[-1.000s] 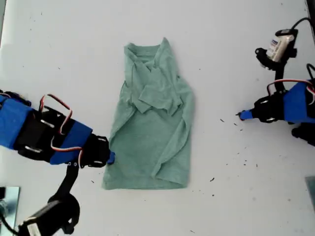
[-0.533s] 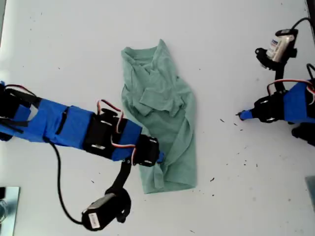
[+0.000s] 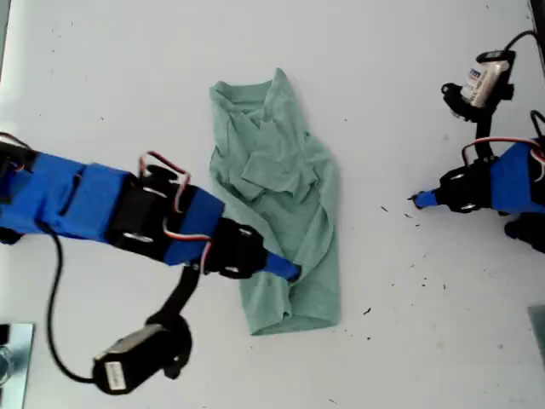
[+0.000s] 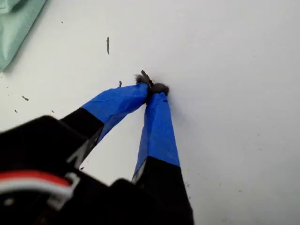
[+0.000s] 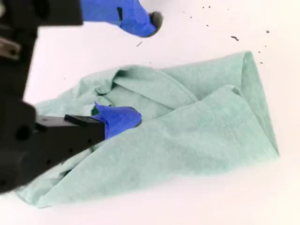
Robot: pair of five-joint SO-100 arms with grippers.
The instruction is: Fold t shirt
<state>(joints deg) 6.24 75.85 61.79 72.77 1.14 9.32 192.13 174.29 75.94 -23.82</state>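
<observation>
The pale green t shirt (image 3: 272,170) lies wrinkled on the white table (image 3: 383,68), neck toward the far edge, its lower part doubled over into a narrow strip. My second gripper (image 3: 289,273) is over the shirt's lower part. In the second wrist view the second gripper (image 5: 140,70) is open: one blue fingertip (image 5: 123,119) rests on the t shirt (image 5: 211,122), the other (image 5: 143,21) hangs above bare table. My first gripper (image 3: 417,200) sits at the exterior view's right, apart from the shirt. In its wrist view the first gripper (image 4: 151,88) is shut on nothing, with a corner of the t shirt (image 4: 14,23) nearby.
Small dark specks (image 3: 426,273) dot the table between the shirt and the first arm. The second arm's wrist camera (image 3: 128,371) hangs on its cable near the front edge. A shiny object (image 3: 13,358) shows at the exterior view's bottom left corner.
My second arm swept from the shirt's left edge toward the exterior view's right, pulling the lower left side over the middle. The shirt is narrower. The first arm stayed still.
</observation>
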